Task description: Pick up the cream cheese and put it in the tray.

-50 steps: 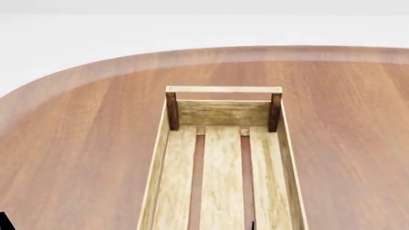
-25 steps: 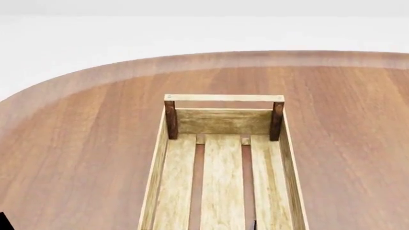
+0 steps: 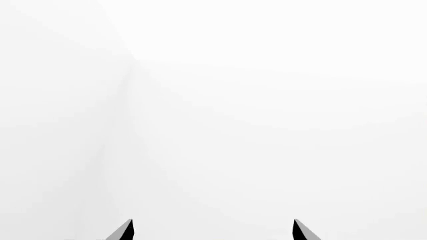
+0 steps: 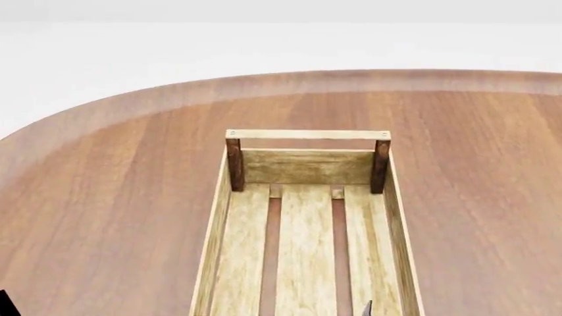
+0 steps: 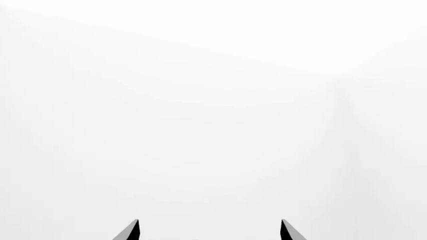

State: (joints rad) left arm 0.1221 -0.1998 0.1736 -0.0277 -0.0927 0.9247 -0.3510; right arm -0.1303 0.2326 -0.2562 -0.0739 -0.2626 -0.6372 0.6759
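Observation:
The tray [image 4: 394, 217], a long light-wood crate with a slatted bottom and dark brown corner posts, lies on the round wooden table [image 4: 114, 197] in the head view. Its near part runs off the lower edge, and the slats that show are bare. The cream cheese is out of view in every frame. My left gripper [image 3: 212, 230] is open, its two tips wide apart against a blank white background. My right gripper [image 5: 209, 230] is open too, with only white in front of it. A dark tip [image 4: 367, 309] pokes up over the tray's near right side.
The table's curved far edge [image 4: 263, 79] meets white floor beyond. A black piece of my left arm [image 4: 4, 304] shows at the lower left corner of the head view.
The head view first tilted, so the tray slid lower in the picture, then held still. The dark tip at the bottom edge moved to the right and rose slightly.

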